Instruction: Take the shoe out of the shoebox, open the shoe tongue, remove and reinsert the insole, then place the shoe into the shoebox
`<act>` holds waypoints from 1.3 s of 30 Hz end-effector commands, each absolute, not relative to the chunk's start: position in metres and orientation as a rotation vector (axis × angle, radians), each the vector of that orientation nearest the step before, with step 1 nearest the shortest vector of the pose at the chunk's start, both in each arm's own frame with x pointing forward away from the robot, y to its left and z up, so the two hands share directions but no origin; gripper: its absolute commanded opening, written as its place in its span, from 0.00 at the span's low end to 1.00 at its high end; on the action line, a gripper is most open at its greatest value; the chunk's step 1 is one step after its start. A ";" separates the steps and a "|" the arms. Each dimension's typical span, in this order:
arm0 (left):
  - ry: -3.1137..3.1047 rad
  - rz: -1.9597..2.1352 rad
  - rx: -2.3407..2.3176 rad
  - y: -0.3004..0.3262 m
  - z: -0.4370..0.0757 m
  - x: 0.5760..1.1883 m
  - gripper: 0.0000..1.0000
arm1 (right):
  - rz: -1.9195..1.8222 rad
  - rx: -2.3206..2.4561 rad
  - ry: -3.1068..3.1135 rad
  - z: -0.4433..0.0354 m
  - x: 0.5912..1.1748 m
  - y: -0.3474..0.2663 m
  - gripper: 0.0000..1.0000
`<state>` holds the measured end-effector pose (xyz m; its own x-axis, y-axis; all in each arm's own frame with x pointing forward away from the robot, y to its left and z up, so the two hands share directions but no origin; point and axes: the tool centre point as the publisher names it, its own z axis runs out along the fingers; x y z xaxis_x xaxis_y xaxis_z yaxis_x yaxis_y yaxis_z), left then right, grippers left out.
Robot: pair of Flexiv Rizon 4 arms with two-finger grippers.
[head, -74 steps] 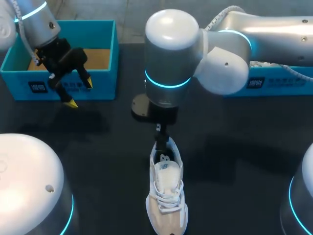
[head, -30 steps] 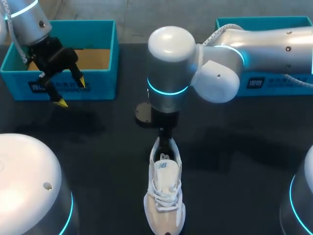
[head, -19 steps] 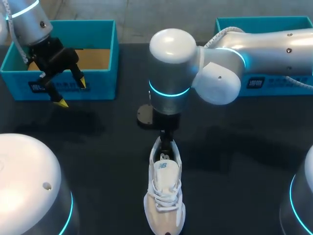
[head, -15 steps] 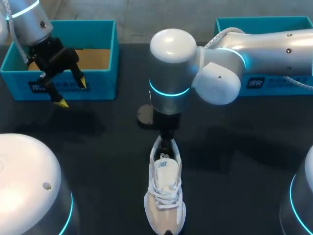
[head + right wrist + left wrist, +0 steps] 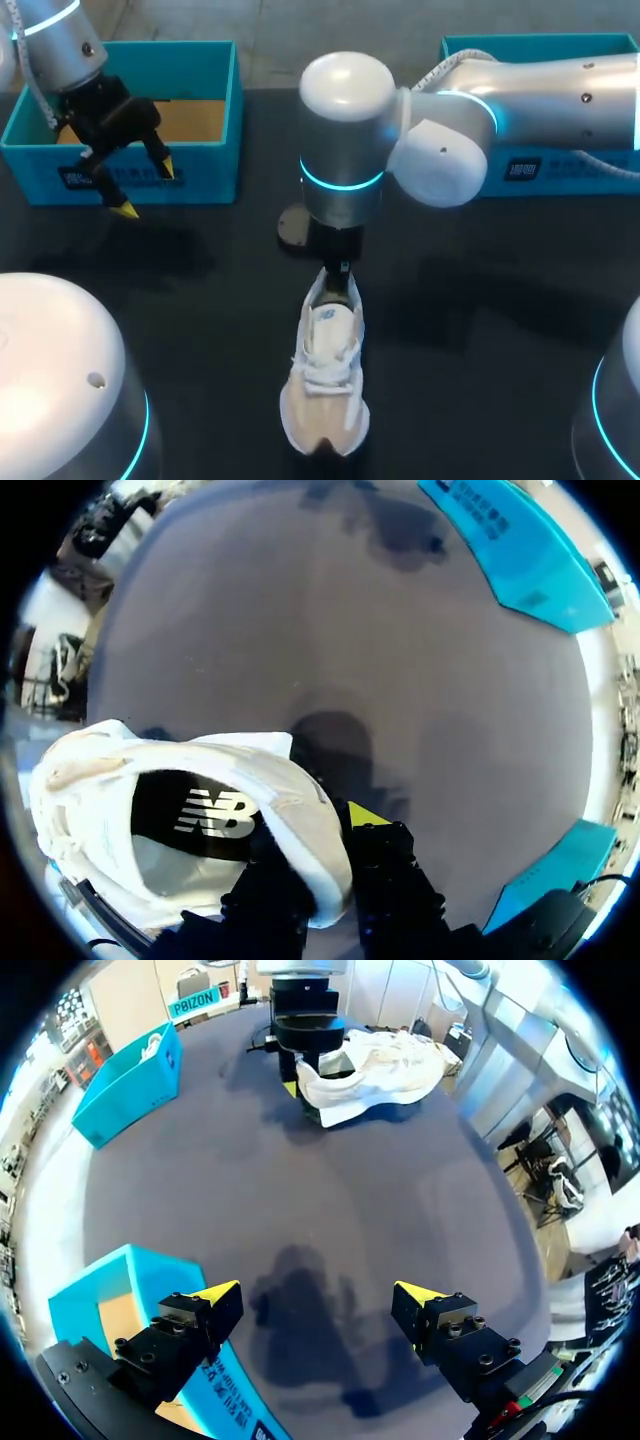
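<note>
White, the shoe (image 5: 325,385) sits out on the dark worktop (image 5: 480,330), heel collar pinched between my right fingers (image 5: 365,815), while my left fingers (image 5: 215,1293) hang spread wide, holding nothing, just beside the teal shoebox (image 5: 200,168)

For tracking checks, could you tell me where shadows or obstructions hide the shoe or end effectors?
Head view: shoe partly covers right end effector; left wrist view: shadow of left end effector falls only on table; right wrist view: shoe hides one finger.
</note>
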<state>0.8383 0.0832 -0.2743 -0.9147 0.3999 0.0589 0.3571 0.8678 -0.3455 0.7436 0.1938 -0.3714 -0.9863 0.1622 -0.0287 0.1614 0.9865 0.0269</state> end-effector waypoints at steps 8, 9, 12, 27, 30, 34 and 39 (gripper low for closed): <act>-2.923 0.413 -0.434 0.093 -0.266 0.841 1.00 | -0.009 0.388 3.028 -0.318 0.753 0.168 0.00; -2.925 0.410 -0.410 0.095 -0.265 0.841 1.00 | -0.016 0.400 3.025 -0.315 0.754 0.166 0.00; -2.926 0.411 -0.308 0.101 -0.264 0.842 1.00 | -0.023 0.454 3.004 -0.304 0.757 0.160 0.00; -2.930 0.256 0.183 0.123 -0.259 0.845 1.00 | 0.013 0.795 2.958 -0.266 0.764 0.140 0.00; -2.930 0.256 0.183 0.123 -0.259 0.845 1.00 | 0.013 0.795 2.958 -0.266 0.764 0.140 0.00; -2.930 0.256 0.183 0.123 -0.259 0.845 1.00 | 0.013 0.795 2.958 -0.266 0.764 0.140 0.00; -2.930 0.256 0.183 0.123 -0.259 0.845 1.00 | 0.013 0.795 2.958 -0.266 0.764 0.140 0.00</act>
